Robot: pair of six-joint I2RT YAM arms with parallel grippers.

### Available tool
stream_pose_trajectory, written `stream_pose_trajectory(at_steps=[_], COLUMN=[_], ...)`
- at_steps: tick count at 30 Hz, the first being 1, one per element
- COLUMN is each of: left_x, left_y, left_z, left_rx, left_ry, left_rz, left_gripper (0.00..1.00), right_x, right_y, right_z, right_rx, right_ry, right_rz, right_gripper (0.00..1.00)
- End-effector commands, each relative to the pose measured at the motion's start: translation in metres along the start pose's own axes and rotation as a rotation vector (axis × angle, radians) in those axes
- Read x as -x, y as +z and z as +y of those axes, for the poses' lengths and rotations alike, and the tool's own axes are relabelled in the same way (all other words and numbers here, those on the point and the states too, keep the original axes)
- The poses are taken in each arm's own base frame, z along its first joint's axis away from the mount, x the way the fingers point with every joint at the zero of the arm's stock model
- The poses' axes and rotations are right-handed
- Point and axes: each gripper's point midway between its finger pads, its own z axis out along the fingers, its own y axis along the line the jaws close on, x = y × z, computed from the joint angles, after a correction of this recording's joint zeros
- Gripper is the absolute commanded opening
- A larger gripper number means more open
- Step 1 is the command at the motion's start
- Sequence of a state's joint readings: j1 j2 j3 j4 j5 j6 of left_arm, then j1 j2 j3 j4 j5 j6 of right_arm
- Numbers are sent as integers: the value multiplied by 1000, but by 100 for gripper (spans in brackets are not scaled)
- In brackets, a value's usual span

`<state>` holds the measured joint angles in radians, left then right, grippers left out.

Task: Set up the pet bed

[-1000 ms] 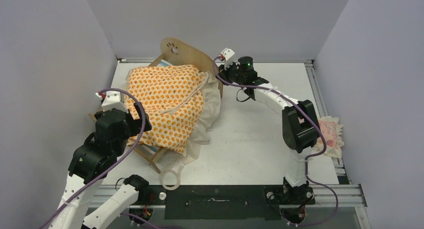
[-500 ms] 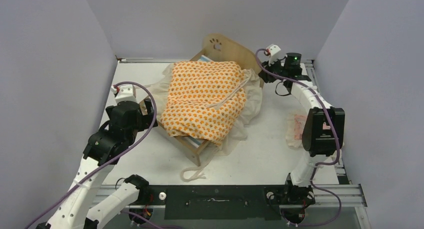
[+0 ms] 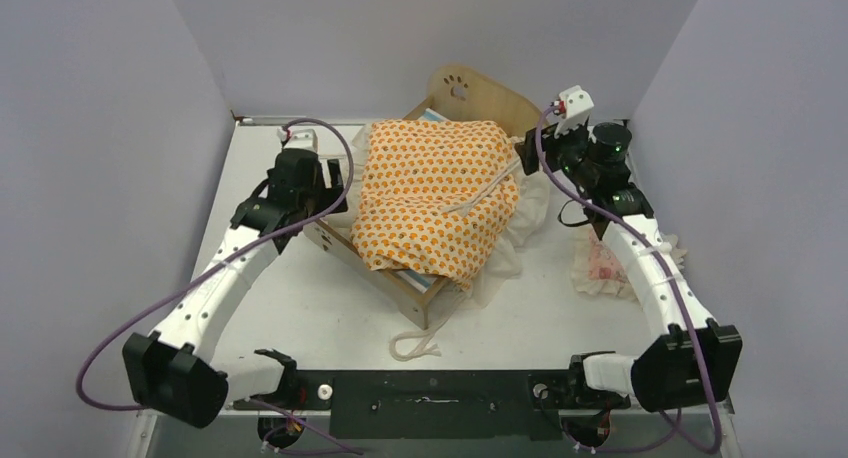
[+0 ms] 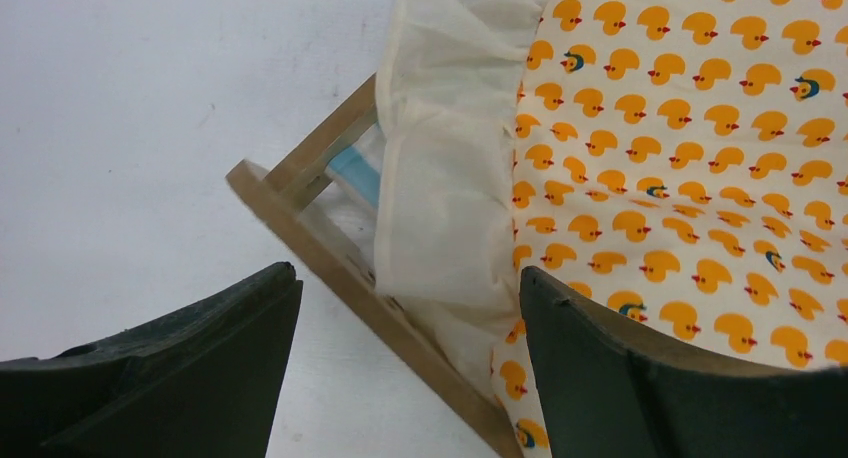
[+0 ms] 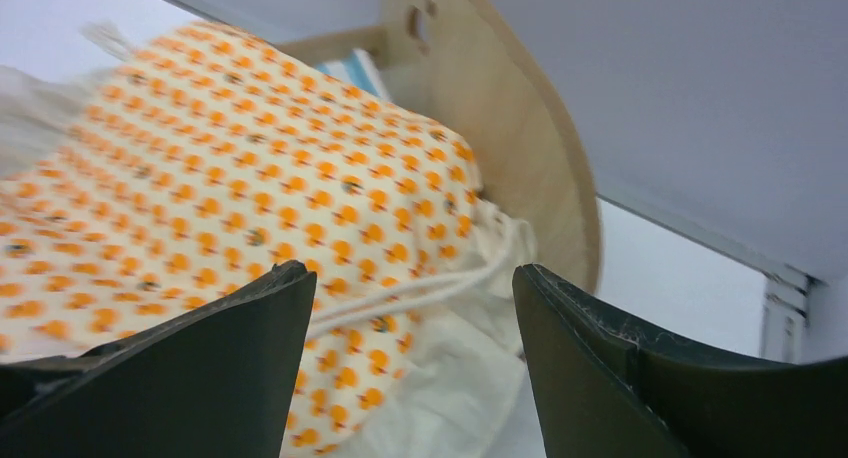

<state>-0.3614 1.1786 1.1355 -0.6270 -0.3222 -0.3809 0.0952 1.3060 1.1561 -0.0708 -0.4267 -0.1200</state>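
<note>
**Mattress on the frame, pillow still to place**

The pet bed (image 3: 480,96) stands on the counter (image 3: 300,308) a little past centre, its arched headboard toward 1 o'clock and its foot toward 7 o'clock. The orange duck-print mattress (image 3: 435,188) already lies on it and covers most of the frame. It sits loosely, though. Its cream ruffle (image 4: 440,178) spills over the side rail, a strip of the blue base peeks out at the foot, and a white cord (image 3: 415,346) trails onto the counter at 6 o'clock. The pink frilled pillow (image 3: 605,268) lies on the counter at about 4 o'clock from the bed, well apart from it and partly hidden behind the right forearm. As I judge it, the main step is done. What is left is to square the mattress and bring the pillow up to the headboard.

The left arm stretches long and low from its base. The left claw (image 3: 325,193) is at the bed's 9 o'clock side, just beside the rail. In its wrist view its fingers (image 4: 180,378) stand apart over rail and ruffle and grip nothing.

The right arm reaches up the 3 o'clock side of the counter and bends inward. The right claw (image 3: 535,156) is near the headboard's 4 o'clock edge, jaws apart and empty, and looks across the mattress.
</note>
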Motion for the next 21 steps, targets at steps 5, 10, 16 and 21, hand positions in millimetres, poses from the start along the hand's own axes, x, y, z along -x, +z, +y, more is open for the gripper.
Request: stream_pose_trajectory(at_steps=[5,10,16,21], left_x=[33,10,-21,-42], left_y=[46,69,88,98], left_z=[-20,-26,-34,-36], left_rx=[-79,-100,-125,-138], left_ry=[-4,2,-24,-44], left_rz=[-24,63,166,204], left_gripper=[64,59,55,47], right_x=[11,-6,-24,-47], right_y=[-43,-70,-78,-68], right_z=[133,199,244,267], right_rx=[253,425,564,607], right_ry=[88,39,-97,-224], right_rz=[-29,28,109,193], right_gripper=[73,74,76,77])
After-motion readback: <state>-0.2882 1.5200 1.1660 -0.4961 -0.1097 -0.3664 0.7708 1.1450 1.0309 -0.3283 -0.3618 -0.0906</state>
